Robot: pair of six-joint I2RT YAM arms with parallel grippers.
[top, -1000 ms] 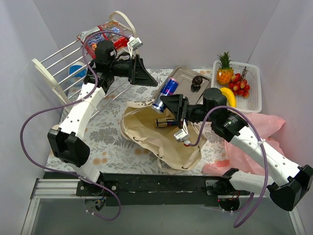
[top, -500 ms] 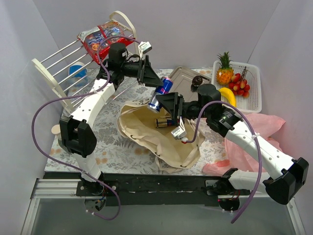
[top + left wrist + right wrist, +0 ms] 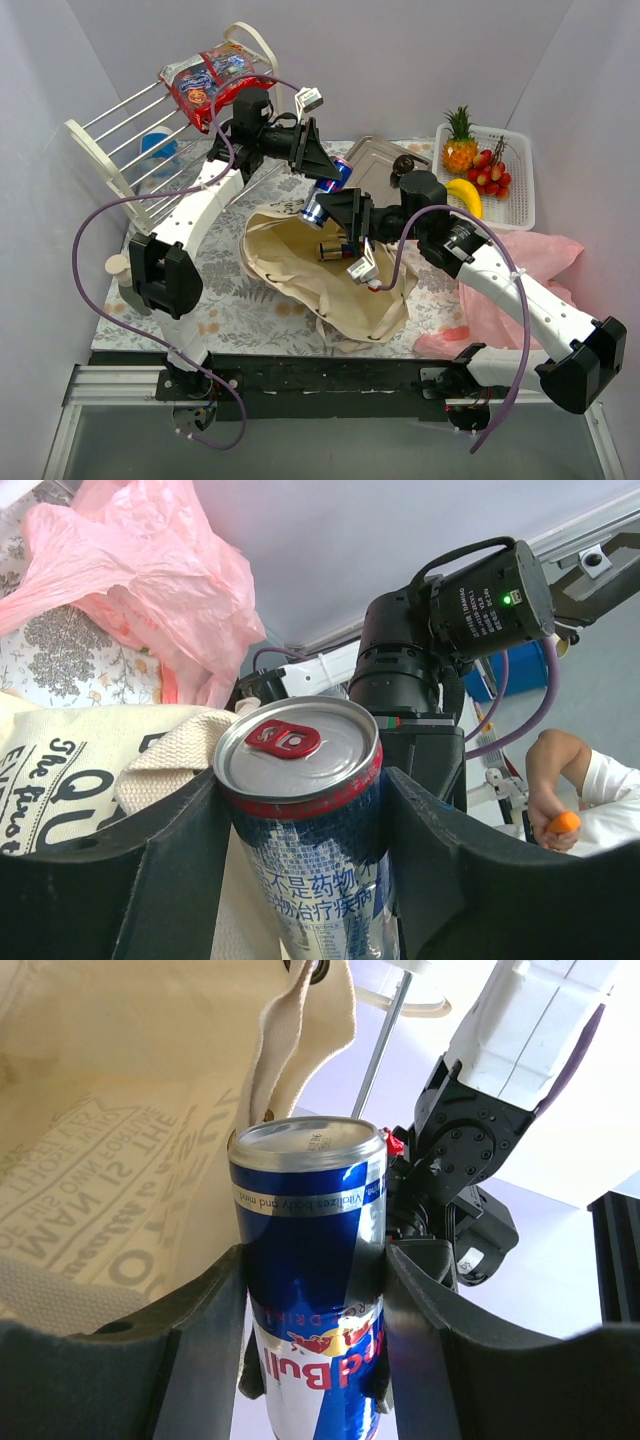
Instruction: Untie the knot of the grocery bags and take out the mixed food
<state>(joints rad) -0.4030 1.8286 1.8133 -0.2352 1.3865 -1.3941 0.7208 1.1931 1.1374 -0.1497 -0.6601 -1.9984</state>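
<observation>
Slumped open mid-table: large beige canvas tote. Above its far rim, right gripper clamped on slim blue-and-silver drink can. Left gripper, facing from the opposite side, pressed onto the same can. Long axis crosswise to both jaws, tab end up and back, base toward tote. Probably a handover: release right only once left holds firm.

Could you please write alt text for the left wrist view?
A blue drink can, red-tabbed top toward the camera, sits clamped in the left gripper. Behind are the right arm, a beige tote and a pink bag.
</observation>
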